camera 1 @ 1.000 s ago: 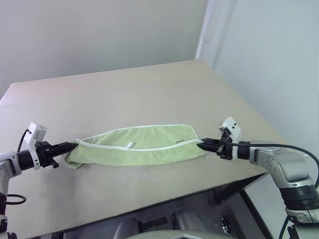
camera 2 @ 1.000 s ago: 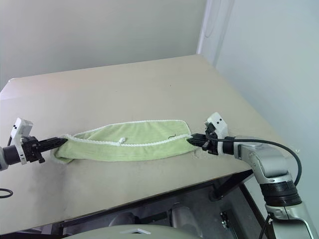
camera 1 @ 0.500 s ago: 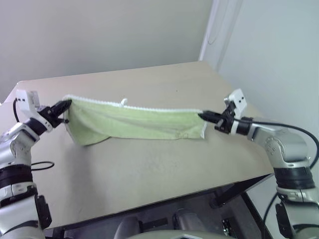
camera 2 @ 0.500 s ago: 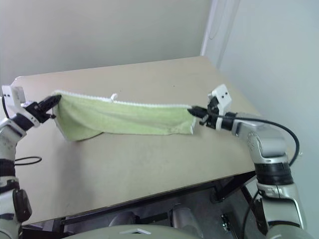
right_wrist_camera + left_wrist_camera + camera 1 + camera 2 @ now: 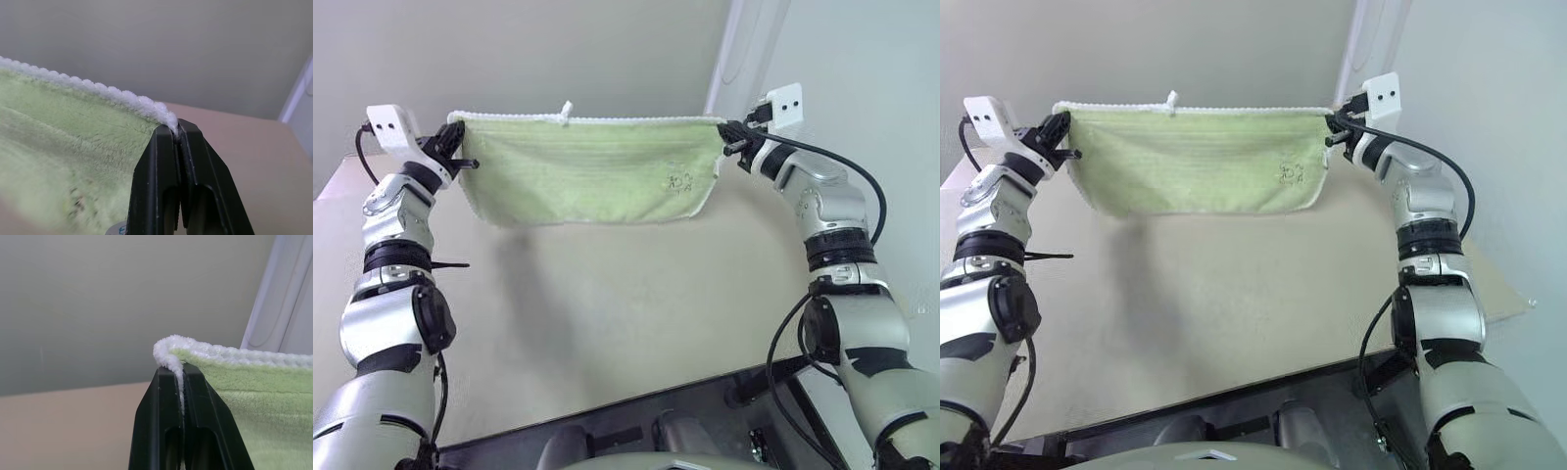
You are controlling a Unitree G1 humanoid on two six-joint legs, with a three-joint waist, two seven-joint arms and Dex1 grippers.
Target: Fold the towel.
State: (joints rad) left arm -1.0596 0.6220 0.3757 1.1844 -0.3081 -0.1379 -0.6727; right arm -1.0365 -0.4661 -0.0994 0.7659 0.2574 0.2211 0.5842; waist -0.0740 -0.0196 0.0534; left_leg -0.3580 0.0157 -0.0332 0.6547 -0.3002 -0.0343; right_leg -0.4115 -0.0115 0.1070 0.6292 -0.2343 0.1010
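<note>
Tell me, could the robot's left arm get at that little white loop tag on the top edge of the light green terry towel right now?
Probably not. The left gripper is shut on the towel's corner, holding it stretched in the air with the right gripper. The loop tag sits along the top edge, apart from it; reaching it would mean letting go.

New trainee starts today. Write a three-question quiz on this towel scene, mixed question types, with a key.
1. True or false: the towel lies flat on the table.
2. What does each end effector, left and right, grip?
A. a top corner of the towel
B. the loop tag
C. nothing
3. Fill in: the white loop tag sticks up from the towel's ___ edge.

Key: 1 false, it hangs stretched in the air; 2 A; 3 top.
</note>
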